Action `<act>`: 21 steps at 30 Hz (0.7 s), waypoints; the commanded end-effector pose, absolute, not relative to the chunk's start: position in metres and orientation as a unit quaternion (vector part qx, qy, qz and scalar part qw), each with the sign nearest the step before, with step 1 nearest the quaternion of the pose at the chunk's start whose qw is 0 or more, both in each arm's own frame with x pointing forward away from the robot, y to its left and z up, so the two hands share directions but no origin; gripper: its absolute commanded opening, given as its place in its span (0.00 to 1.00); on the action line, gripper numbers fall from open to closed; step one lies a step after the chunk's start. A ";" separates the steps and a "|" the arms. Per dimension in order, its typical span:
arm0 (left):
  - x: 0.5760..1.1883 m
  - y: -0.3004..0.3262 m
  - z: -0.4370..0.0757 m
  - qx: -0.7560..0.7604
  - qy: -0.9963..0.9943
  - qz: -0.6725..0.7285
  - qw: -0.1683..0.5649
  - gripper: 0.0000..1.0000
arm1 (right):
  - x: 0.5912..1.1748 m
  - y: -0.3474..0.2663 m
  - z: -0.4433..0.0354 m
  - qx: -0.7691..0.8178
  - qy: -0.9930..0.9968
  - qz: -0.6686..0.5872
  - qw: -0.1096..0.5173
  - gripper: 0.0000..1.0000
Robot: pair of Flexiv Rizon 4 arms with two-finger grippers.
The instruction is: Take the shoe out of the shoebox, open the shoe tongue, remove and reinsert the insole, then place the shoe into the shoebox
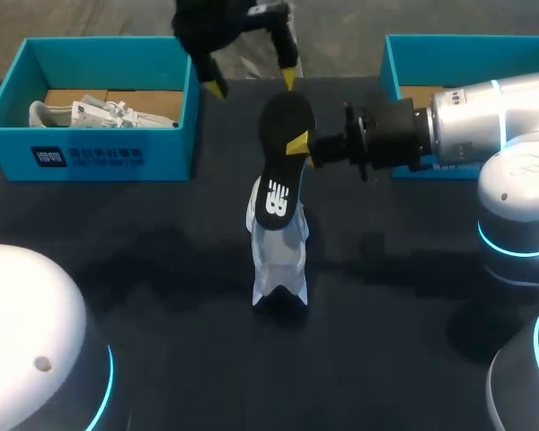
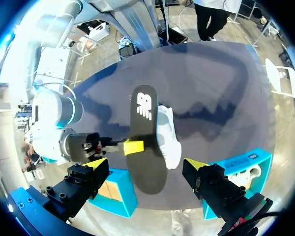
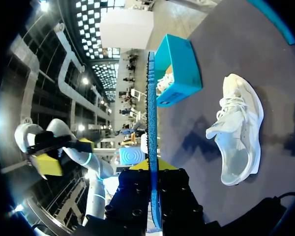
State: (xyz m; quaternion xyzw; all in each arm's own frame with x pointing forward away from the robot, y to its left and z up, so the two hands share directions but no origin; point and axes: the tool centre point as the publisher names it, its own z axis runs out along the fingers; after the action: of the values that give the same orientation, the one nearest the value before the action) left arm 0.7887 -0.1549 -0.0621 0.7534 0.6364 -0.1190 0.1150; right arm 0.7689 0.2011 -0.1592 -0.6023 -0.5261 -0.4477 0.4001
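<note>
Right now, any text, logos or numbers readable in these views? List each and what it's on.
No text can be quoted.
White logo mark on the insole, held in the right end effector: a stylised emblem, no plain words or numbers.
Dark square emblem and a row of dark blue characters on the front wall of the left shoebox: too small and blurred to read.
No print visible on the shoe.

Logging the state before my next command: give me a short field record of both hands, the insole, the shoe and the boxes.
right hand: shut on the insole
insole: black, out of the shoe, held in the air close to it
left hand: open, holding nothing, beyond the insole
shoe: white, on the table between the boxes
left box: teal, holds a second shoe
right box: teal, inside mostly hidden
</note>
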 end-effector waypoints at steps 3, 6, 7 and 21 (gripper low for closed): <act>0.781 -0.126 -0.081 0.725 0.626 -0.187 0.215 1.00 | 0.769 0.196 -0.156 -0.605 -0.529 -0.443 0.398 0.00; 0.781 -0.123 -0.082 0.713 0.623 -0.207 0.247 1.00 | 0.769 0.194 -0.156 -0.605 -0.528 -0.444 0.398 0.00; 0.781 -0.122 -0.082 0.706 0.626 -0.214 0.253 1.00 | 0.768 0.193 -0.156 -0.605 -0.526 -0.444 0.399 0.00; 0.780 -0.115 -0.099 0.609 0.609 -0.284 0.422 1.00 | 0.768 0.179 -0.153 -0.611 -0.516 -0.449 0.399 0.00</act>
State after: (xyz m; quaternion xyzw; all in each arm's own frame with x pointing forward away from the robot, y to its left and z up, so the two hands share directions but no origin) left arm 0.7878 -0.1193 -0.0887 0.6812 0.6494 -0.2053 0.2686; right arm 0.7714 0.1831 -0.1560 -0.6103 -0.5179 -0.4478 0.3985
